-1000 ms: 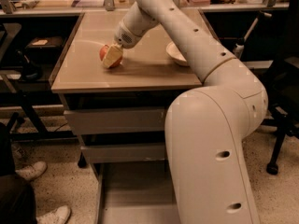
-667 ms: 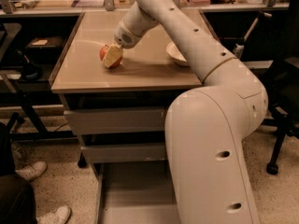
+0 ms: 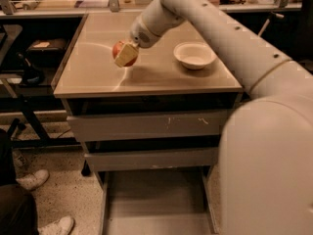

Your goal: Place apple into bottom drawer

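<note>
The red-orange apple is held between the tan fingers of my gripper, which is shut on it. It hangs a little above the left middle of the tan cabinet top, with its shadow below it. The arm reaches in from the upper right. The bottom drawer is pulled out toward me, well below the apple. Its flat grey floor is bare. Its right side is just left of my white body.
A shallow white bowl sits on the top to the right of the apple. The two upper grey drawers are closed. A person's white shoes are on the floor at the lower left. Desks and chairs stand around the cabinet.
The gripper with the apple has risen slightly off the cabinet top. The bowl and drawers have not moved.
</note>
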Motion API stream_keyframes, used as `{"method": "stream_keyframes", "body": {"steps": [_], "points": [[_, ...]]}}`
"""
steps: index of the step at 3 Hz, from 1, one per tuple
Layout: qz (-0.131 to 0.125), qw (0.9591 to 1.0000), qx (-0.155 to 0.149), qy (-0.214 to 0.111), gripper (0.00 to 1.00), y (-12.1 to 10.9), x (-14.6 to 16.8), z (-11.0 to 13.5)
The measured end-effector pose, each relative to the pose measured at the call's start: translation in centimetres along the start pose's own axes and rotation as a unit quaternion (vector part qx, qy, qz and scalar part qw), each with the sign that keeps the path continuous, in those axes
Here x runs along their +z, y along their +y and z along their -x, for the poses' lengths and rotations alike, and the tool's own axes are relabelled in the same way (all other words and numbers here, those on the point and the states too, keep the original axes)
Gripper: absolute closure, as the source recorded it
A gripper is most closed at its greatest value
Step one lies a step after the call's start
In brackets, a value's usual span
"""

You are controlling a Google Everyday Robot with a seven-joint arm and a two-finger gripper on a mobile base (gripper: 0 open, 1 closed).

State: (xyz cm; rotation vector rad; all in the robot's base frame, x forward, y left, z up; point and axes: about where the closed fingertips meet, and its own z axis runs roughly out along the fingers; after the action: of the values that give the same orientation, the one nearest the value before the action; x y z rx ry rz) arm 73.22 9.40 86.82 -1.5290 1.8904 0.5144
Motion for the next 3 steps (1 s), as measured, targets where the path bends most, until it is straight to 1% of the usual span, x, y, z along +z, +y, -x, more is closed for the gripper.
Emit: {"method": "stream_keyframes", "body": {"steps": [1, 2, 3], "points": [[-0.052, 0.998, 0.017, -0.031, 1.0, 2.6, -5.9, 0.4], [-0.078, 0.9954, 0.04, -0.037, 1.0, 6.7, -9.4, -1.0], [-0.076, 0.9939, 0.065, -0.048, 1.0, 11.2, -9.0, -3.7]]}}
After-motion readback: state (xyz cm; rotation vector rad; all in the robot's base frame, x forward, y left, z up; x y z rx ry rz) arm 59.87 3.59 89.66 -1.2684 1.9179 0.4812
